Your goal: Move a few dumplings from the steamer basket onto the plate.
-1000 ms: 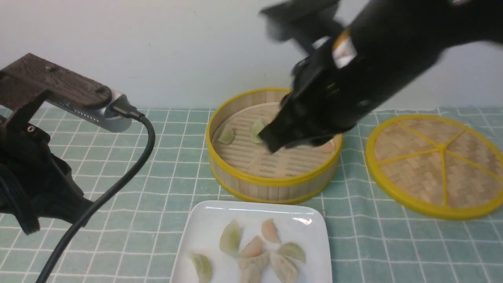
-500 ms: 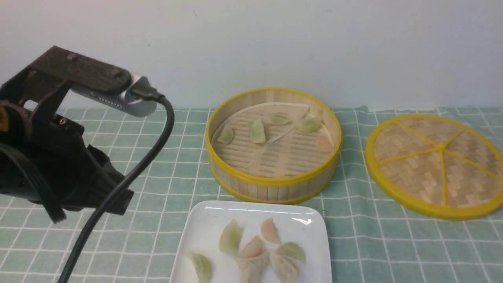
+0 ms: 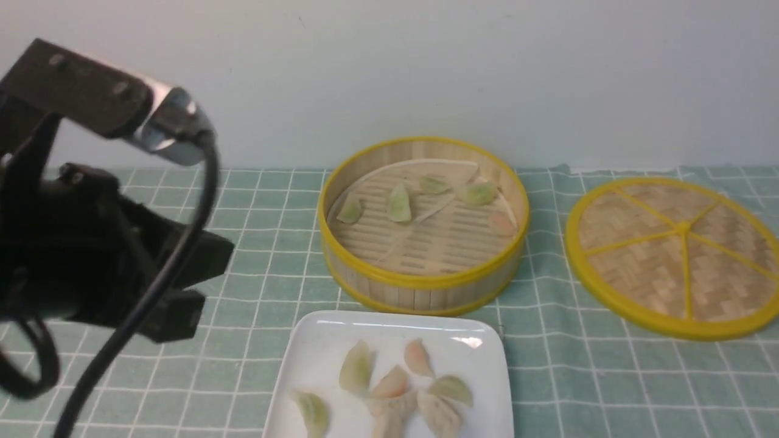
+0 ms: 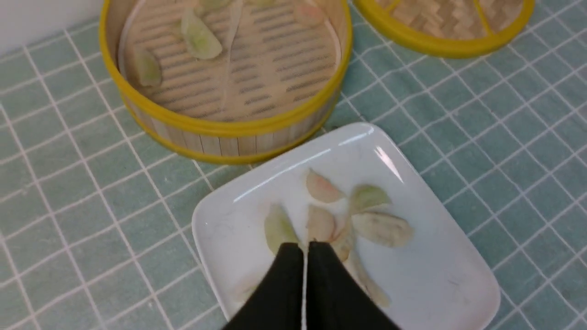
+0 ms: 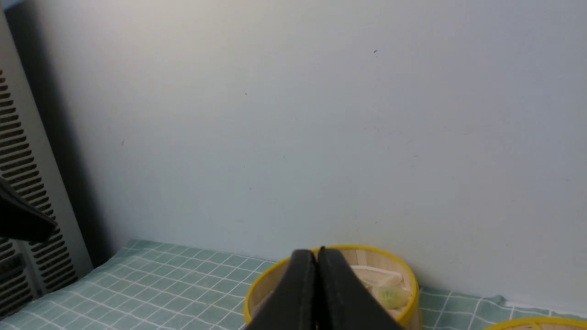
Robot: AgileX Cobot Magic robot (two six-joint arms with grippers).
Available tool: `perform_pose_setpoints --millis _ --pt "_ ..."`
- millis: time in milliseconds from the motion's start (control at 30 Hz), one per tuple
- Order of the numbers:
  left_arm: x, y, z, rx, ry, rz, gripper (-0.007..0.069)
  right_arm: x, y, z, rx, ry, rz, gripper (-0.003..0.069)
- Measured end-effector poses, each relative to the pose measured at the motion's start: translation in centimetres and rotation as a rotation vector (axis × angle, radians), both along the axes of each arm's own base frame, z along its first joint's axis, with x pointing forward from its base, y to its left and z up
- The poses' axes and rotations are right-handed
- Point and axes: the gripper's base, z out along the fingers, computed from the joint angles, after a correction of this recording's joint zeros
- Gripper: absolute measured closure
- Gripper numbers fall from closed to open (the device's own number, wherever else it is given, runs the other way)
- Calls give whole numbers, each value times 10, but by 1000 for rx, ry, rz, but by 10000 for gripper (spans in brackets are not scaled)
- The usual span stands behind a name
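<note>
The steamer basket point(image 3: 423, 286) stands at the middle back with several dumplings point(image 3: 398, 202) on its slatted floor, mostly pale green and one pinkish. The white plate point(image 3: 316, 347) lies just in front of it and bears several dumplings point(image 3: 358, 368). My left arm point(image 3: 109, 267) hangs at the left, blurred. In the left wrist view my left gripper point(image 4: 303, 245) is shut and empty above the plate point(image 4: 449, 256), over the plate's dumplings point(image 4: 380, 228); the basket point(image 4: 220, 126) is beyond. My right gripper point(image 5: 316, 252) is shut and empty, raised high, facing the wall above the basket point(image 5: 412, 279).
A flat woven disc with yellow spokes point(image 3: 675, 255) lies to the right of the basket. A green checked cloth point(image 3: 274, 201) covers the table. A pale wall stands close behind. A grey vented panel point(image 5: 18, 183) shows in the right wrist view.
My right arm has lifted away from the basket and left the front view. My left arm has risen and moved right, toward the plate.
</note>
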Motion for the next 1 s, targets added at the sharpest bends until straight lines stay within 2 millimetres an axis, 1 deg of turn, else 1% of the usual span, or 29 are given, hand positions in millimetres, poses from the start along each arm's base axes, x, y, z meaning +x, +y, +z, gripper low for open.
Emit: perform_pose_setpoints --millis 67,133,233,267,300,333,400,433,467,500,633,767,867,933,1000 --pt "-20 10 0 -48 -101 25 631 0 0 0 -1 1 0 673" --pt "-30 15 -2 -79 -157 41 631 0 0 0 -1 1 0 673" --pt "-63 30 -8 -208 -303 91 631 0 0 0 -1 0 -1 673" --pt "-70 33 -9 -239 -333 97 631 0 0 0 -1 0 -1 673" --pt "-76 36 -9 -266 -349 100 631 0 0 0 0 0 -1 673" --pt "-78 36 -9 -274 -351 100 631 0 0 0 0 0 -1 673" --pt "-94 41 -10 -338 -394 96 631 0 0 0 0 0 -1 673" --pt "-100 43 -9 -360 -409 94 631 0 0 0 0 0 -1 673" --pt "-101 44 -9 -362 -413 93 631 0 0 0 0 0 -1 673" --pt "-108 46 -9 -382 -432 89 631 0 0 0 1 1 0 673" --pt "-120 50 -6 -414 -475 82 631 0 0 0 1 1 0 673" --pt "-121 52 -6 -389 -499 81 631 0 0 0 1 1 0 673" --pt "-119 53 -10 -331 -524 87 631 0 0 0 1 1 0 673" --pt "-113 54 -18 -276 -545 105 631 0 0 0 1 1 0 673" --pt "-106 56 -35 -212 -576 135 631 0 0 0 1 1 0 673"
